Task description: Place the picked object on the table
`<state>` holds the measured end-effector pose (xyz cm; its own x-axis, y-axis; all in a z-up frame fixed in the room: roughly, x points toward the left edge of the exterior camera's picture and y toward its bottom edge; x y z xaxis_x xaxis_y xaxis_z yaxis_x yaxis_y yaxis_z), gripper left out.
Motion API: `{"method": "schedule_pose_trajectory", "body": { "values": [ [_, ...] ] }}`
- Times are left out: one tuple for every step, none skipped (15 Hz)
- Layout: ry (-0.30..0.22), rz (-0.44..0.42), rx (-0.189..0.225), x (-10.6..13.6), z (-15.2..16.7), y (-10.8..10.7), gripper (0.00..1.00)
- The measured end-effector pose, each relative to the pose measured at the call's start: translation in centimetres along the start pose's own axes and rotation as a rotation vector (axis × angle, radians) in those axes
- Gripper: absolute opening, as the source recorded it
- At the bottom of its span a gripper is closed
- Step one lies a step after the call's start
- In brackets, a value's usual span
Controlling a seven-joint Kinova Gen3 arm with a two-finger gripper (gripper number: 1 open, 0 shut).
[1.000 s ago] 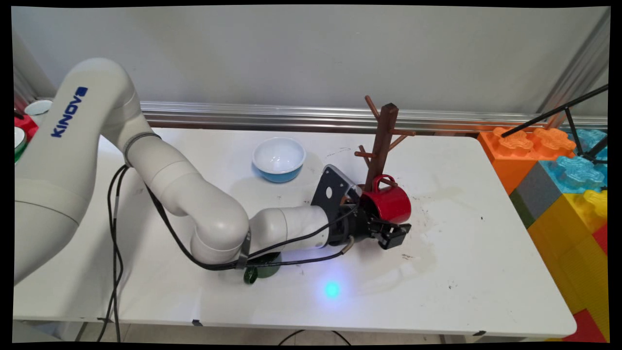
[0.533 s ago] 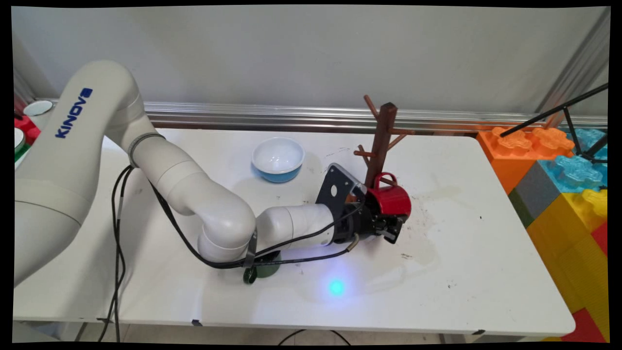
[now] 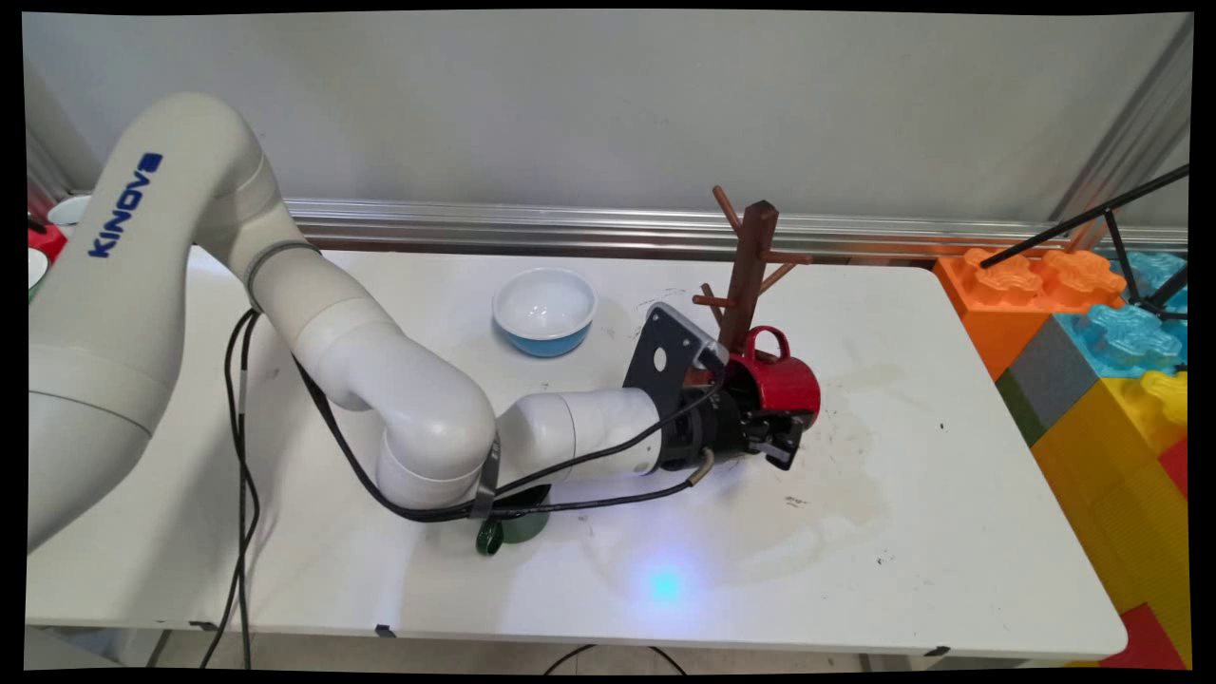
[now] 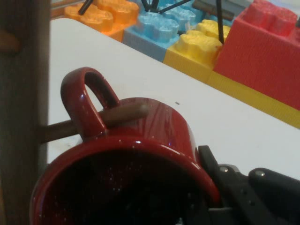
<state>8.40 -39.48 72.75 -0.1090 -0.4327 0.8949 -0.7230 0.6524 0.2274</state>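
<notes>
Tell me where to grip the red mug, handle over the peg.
Likely the rim wall clear of the handle, coming in at the open mouth, as the gripper does: the red mug is tipped sideways, handle looped over the mug tree's peg.

- The mug is hanging by its handle on a low peg of the mug tree, right of the post.
- The gripper is sitting at the mug's near side.
- The bowl is standing left of the tree.
- The blocks are lying beyond the table's right edge.
</notes>
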Motion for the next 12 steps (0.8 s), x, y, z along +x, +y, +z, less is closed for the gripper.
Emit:
{"method": "schedule_pose_trajectory", "body": {
  "values": [
    [0.003,-0.001,-0.007,0.4,-0.3,0.4,0.00],
    [0.005,-0.002,-0.013,0.8,-0.7,0.7,0.00],
    [0.007,-0.004,-0.021,1.2,-1.1,1.1,0.00],
    [0.009,-0.004,-0.028,1.6,-1.5,1.5,0.00],
    [0.009,-0.005,-0.036,1.9,-1.9,1.8,0.00],
    [0.010,-0.004,-0.041,2.1,-2.2,2.0,0.00],
    [0.011,-0.004,-0.047,2.5,-2.6,2.3,0.00],
    [0.009,-0.005,-0.054,2.7,-3.1,2.6,0.00],
    [0.010,-0.005,-0.057,3.0,-3.7,2.8,0.00],
    [0.007,-0.003,-0.065,3.3,-4.0,3.0,0.00],
    [0.006,-0.002,-0.069,3.4,-4.3,3.1,0.00],
    [0.005,-0.002,-0.072,3.6,-4.8,3.3,0.00]
  ]
}}
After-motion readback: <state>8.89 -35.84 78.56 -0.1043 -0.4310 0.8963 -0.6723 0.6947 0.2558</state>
